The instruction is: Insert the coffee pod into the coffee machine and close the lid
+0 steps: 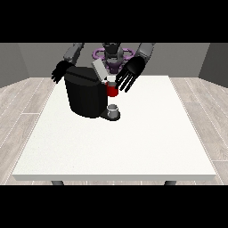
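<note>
Pod [111, 79] looks not yet fully seated in the coffee machine [85, 93] at the worktop's [133, 142] far side, I think. Left robot hand [130, 72] hovers there, fingers spread, holding nothing. Next: push the pod in, then the lid [99, 69] down.

A large white table [133, 147] fills the middle of the view, its top square-edged and seen from slightly above. Two dark legs [57, 182] show under its near edge. Around it lies a floor of pale wood-look planks [22, 111]. Behind, plain grey walls [40, 58] meet the floor
</note>
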Robot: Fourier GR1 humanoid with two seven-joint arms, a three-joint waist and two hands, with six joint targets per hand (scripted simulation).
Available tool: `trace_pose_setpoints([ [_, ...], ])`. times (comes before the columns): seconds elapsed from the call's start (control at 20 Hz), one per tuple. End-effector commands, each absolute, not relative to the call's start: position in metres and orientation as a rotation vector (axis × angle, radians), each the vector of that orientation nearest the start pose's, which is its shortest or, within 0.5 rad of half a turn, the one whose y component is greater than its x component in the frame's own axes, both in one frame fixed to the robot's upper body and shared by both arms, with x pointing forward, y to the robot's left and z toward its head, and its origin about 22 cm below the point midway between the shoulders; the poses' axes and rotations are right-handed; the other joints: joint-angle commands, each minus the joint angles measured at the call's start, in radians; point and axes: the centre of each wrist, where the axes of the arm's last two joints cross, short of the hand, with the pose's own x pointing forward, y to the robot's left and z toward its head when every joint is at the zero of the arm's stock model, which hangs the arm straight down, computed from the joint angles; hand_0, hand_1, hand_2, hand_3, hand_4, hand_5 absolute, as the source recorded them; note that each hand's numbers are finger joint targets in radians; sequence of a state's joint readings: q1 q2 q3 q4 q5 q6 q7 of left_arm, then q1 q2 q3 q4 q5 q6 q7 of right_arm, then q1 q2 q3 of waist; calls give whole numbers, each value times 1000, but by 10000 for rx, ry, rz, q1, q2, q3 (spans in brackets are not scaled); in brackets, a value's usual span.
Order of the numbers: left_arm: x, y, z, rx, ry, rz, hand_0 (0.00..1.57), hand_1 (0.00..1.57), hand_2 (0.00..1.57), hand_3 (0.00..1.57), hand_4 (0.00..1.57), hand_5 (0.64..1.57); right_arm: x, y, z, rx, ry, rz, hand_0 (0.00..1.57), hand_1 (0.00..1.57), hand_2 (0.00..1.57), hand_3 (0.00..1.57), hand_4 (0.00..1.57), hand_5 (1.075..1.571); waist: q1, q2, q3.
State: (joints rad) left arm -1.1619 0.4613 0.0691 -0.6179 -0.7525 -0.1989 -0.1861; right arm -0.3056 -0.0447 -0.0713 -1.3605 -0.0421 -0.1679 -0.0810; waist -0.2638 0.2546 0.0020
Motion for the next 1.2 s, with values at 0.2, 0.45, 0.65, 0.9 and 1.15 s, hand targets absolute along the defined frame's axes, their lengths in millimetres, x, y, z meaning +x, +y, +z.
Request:
trace_pose_setpoints([
  [0.2,462,255,228,7844,-16043,-10841,0,0,0,0,0,1571,317,-214,30,-1010,-17298,-1022,0,0,0,0,376,1571,87,-131,-18],
  [0.45,457,227,180,6868,-15657,-11325,0,0,0,0,0,1571,304,-246,-3,-1191,-16024,-1498,0,0,0,0,363,1571,657,-1164,-17],
  [0.65,454,258,175,6131,-15543,-10514,0,0,0,0,0,1571,285,-243,-16,-1290,-15985,-1462,0,0,0,0,383,1571,642,-1543,-20],
  [0.9,453,247,154,3887,-16390,-7515,0,0,0,0,0,1571,278,-256,-26,-1748,-15743,-1879,0,0,0,0,430,1571,1203,-2217,-22],
  [1.15,420,235,47,725,-15678,-5010,0,0,0,0,0,1571,254,-269,-42,-2085,-14785,-2396,0,0,0,0,445,1571,2153,-4100,-32],
])
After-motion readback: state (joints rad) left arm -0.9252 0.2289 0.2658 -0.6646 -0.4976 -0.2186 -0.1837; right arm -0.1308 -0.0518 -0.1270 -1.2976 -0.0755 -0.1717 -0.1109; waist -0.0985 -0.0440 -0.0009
